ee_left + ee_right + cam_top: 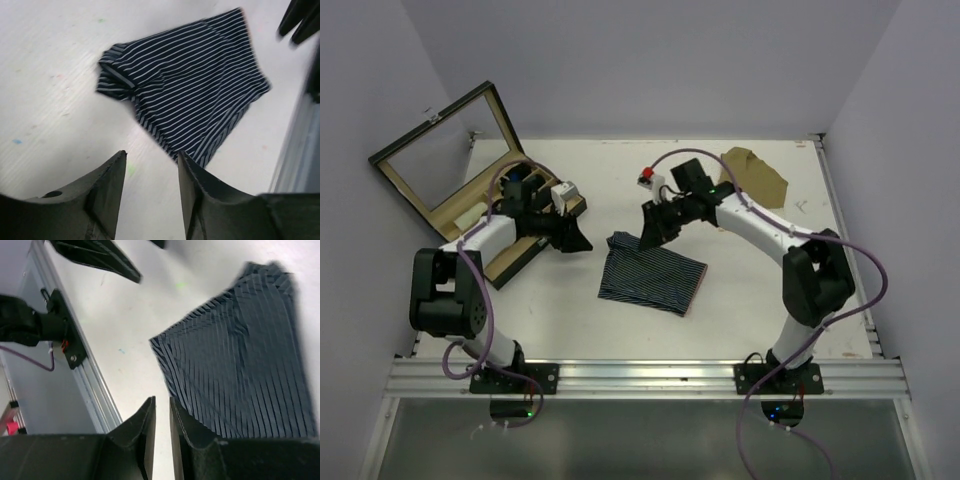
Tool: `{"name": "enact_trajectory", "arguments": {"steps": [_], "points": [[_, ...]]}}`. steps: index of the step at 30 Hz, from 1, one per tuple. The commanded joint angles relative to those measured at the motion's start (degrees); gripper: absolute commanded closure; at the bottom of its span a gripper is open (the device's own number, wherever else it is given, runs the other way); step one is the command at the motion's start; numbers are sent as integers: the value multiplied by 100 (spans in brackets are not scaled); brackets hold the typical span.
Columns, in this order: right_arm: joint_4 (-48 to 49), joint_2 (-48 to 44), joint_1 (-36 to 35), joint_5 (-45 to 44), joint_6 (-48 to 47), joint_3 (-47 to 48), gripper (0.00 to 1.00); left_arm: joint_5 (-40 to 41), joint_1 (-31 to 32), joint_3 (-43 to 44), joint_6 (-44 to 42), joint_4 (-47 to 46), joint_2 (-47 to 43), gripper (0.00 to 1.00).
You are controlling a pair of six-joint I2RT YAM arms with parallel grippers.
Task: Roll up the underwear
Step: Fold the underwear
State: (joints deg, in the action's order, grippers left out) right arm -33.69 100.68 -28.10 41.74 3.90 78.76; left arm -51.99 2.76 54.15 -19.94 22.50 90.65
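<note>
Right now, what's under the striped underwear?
Only the white table shows around the striped underwear, which lies spread on it. Nothing pokes out at its edges, but the cloth covers the patch beneath, so that is unseen.

the top camera looks down from behind the arms (485, 235) on the whole table (570, 320). each wrist camera looks closely past its fingers (107, 195); all share the underwear (650, 272).

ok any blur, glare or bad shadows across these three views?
Top external: sharp, even light, only soft shadows on the table. Left wrist: underwear crisp, the left gripper's fingers soft in the foreground, right edge of the frame smeared. Right wrist: worst, stripes and cloth edges blurred. No hard glare in any view.
</note>
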Motion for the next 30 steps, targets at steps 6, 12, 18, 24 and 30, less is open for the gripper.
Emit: {"name": "enact_trajectory", "arguments": {"steps": [6, 12, 18, 24, 30], "points": [[2523, 136, -1145, -666, 1295, -985, 75, -1701, 66, -774, 3231, -3053, 268, 30], [3043, 197, -1321, -991, 1675, -1398, 80, -1332, 75, -1090, 4682, -4408, 716, 7], [3650, 259, -1541, -1308, 1202, -1767, 90, -1086, 180, -1205, 5975, -5370, 1024, 0], [2440, -400, -1261, -2002, -929, -1514, 96, -699, 251, -1152, 6450, -5168, 841, 0], [1637, -1646, -969, -1346, -2893, -1626, 82, -172, 400, -907, 6591, -4773, 779, 0]]}}
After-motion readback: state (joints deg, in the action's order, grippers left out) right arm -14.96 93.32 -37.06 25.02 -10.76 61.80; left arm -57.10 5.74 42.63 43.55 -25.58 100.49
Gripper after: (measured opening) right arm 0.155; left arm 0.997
